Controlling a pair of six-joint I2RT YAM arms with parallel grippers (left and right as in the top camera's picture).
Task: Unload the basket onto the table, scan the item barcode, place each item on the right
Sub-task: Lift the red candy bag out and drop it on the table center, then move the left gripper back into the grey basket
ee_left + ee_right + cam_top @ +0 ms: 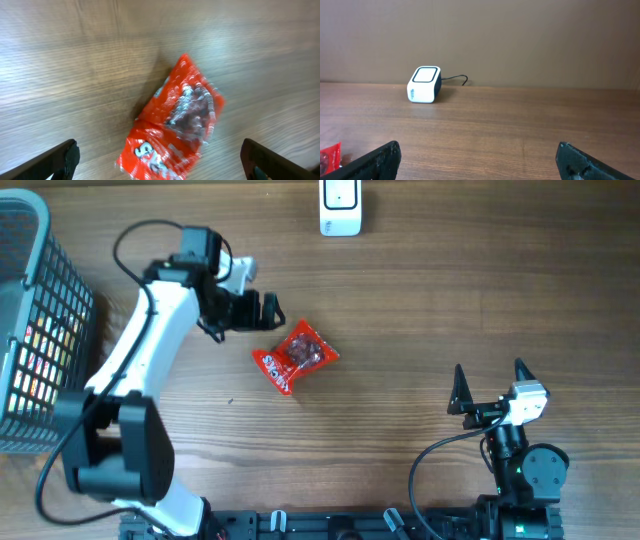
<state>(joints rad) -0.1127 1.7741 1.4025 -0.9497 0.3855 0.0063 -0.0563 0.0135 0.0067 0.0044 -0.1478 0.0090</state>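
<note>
Both left fingers (60, 160) and right fingers (375, 160) gape empty; red packet (175, 125) lettering illegible.

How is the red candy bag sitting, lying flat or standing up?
Lying flat. The candy bag rests on the table, and the open left hand above it is not gripping it.

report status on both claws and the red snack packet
Left claw open beside red snack packet, not gripping. Right claw open, empty. Packet lying on table, away from scanner. Nothing between them.
</note>
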